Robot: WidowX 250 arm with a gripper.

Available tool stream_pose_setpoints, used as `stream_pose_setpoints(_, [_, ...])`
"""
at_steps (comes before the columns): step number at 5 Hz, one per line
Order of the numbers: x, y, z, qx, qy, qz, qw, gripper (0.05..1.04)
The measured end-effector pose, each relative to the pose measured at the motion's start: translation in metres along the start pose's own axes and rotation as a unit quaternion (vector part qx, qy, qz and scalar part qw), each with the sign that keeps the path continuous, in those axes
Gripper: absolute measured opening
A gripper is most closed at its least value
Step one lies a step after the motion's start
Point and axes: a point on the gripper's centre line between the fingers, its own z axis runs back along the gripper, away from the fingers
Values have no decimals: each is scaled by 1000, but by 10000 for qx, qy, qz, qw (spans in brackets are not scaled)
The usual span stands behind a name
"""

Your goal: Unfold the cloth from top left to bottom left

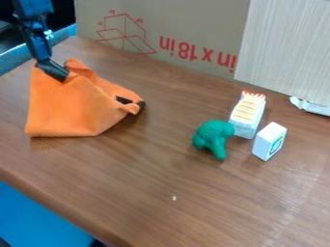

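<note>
- While the gripper (59, 74) hangs at upper L, its tip end is against the top of the orange cloth (63, 110), nr the cloth's upper L corner.
- Jaws: can't tell if apart, together or clamped on cloth.
- Cloth: on L side of the brown table (213, 207), partly folded; flat-ish L pt w/ fairly straight lower edge, raised folds up top, R end bunched.
- Dark obj (141, 104) pokes out at cloth's R end; can't tell what it is.
- R of ctr: green toy (213, 136), lumpy, w/ stubby parts pointing down.
- Just beside it, upper R: white block w/ yellowish striped top (247, 112), red at far end.
- Next to that, lower R: small white box (268, 141), upright, green mark on one side.
- Back: cardboard (193, 29) w/ red print; pale ribbed panel (290, 48) to its R, white scrap (310, 106) nr panel's base.
- Tiny pale speck (174, 198) on table, lower ctr.
- Blue surface (38, 217) past table edge, lower L.
</note>
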Motion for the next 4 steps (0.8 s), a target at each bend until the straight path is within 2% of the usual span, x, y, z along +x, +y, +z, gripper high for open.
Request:
stream_pose_setpoints(2, [-46,-22,17,-96,-457,-614,9970,50])
stream_pose_setpoints(4, [-77,-47,6,-74,-752,-1465,9863,50])
